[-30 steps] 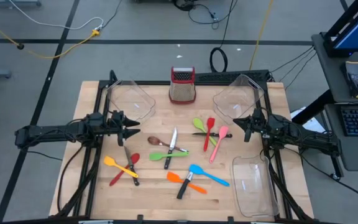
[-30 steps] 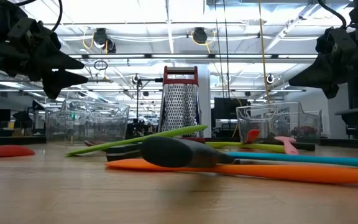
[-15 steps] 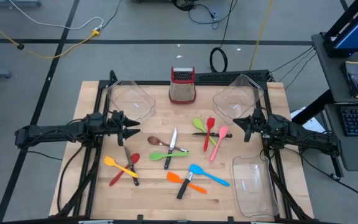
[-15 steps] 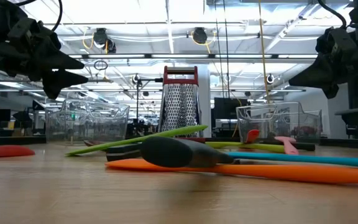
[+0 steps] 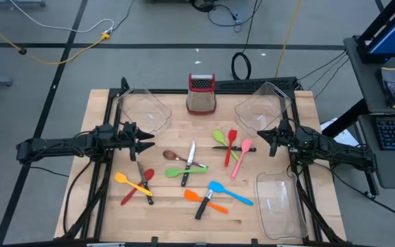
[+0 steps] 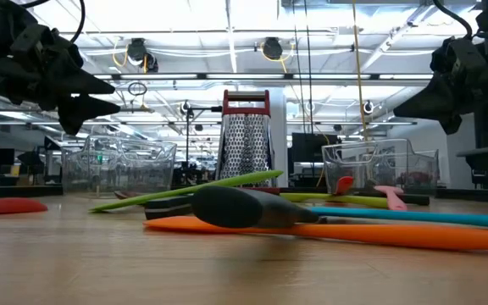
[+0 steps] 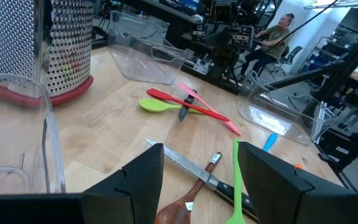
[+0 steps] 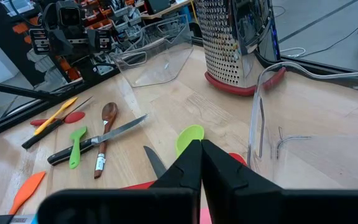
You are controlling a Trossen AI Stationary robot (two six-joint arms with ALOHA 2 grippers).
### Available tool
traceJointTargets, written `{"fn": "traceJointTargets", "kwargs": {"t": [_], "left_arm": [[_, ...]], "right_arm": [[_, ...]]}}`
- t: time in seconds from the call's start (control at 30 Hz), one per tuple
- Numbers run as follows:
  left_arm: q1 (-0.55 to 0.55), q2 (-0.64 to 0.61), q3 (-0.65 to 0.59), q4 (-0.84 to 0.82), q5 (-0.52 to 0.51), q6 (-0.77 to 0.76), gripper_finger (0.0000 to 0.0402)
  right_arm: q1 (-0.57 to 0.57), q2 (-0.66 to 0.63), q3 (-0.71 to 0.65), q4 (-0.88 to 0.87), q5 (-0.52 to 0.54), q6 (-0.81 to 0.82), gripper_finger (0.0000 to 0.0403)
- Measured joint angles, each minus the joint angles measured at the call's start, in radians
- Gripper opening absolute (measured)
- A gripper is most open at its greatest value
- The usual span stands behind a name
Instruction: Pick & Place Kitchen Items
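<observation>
The kitchen items lie loose in the middle of the wooden table. A yellow spatula point(image 5: 123, 180), a red spoon point(image 5: 136, 188) and a knife point(image 5: 142, 180) lie crossed at the near left. A brown spoon point(image 5: 172, 155), a knife point(image 5: 188, 163) and a green spatula point(image 5: 189, 170) lie in the centre. A green spoon point(image 5: 219, 138), a red spatula point(image 5: 231, 145) and a pink spatula point(image 5: 241, 156) lie to the right, with a blue spatula point(image 5: 229, 193) and an orange spatula point(image 5: 200, 197) nearer. My left gripper point(image 5: 149, 143) hovers open at the left. My right gripper point(image 5: 266, 138) hovers shut at the right.
A steel box grater with a red top point(image 5: 201, 94) stands at the far middle. Clear plastic bins sit at the far left point(image 5: 145, 110), the far right point(image 5: 262, 106) and the near right point(image 5: 280, 204). A person sits in the room beyond point(image 7: 278, 34).
</observation>
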Motion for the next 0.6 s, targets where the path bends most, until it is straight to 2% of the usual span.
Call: {"fn": "traceJointTargets", "kwargs": {"t": [0.23,0.5,0.6], "left_arm": [[0.0,0.0,0.0,0.11,0.001,-0.292,0.0212],[-0.001,0.0,0.0,0.258,0.009,-0.329,0.0212],[-0.001,0.0,0.005,0.262,0.013,-0.384,0.0212]], "right_arm": [[0.0,0.0,0.0,0.0,0.0,-0.125,0.0],[0.0,0.0,0.0,0.0,0.0,-0.157,0.0],[0.0,0.0,0.0,0.0,0.0,-0.22,0.0]]}}
